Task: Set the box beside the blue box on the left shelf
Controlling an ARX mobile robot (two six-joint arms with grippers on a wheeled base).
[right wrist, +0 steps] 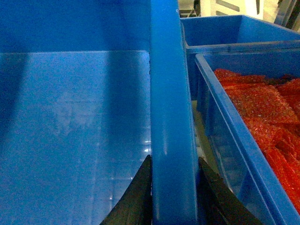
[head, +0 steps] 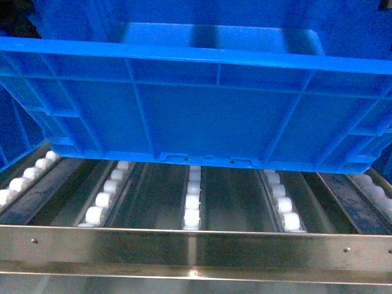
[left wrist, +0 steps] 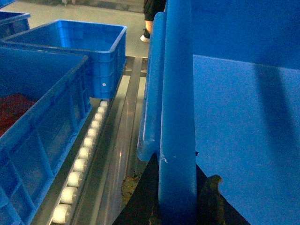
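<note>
We hold the box above the left shelf; both end effectors, left end effector and right end effector, clamp its rims; lowering it remains.

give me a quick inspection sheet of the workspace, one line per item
surface: steel roller shelf, flat front rail with screws, rows of white rollers between channels
job's things: big blue box held across the shelf, its base looks just above the rollers; inside empty
clutter: neighbouring blue crate on the left and another on the right, both holding red material; an empty crate further back
grippers: left gripper clamped on the box's left rim, right gripper clamped on its right rim
cables: nothing seen
surroundings: a person's legs and shoe on the floor behind the shelf
</note>
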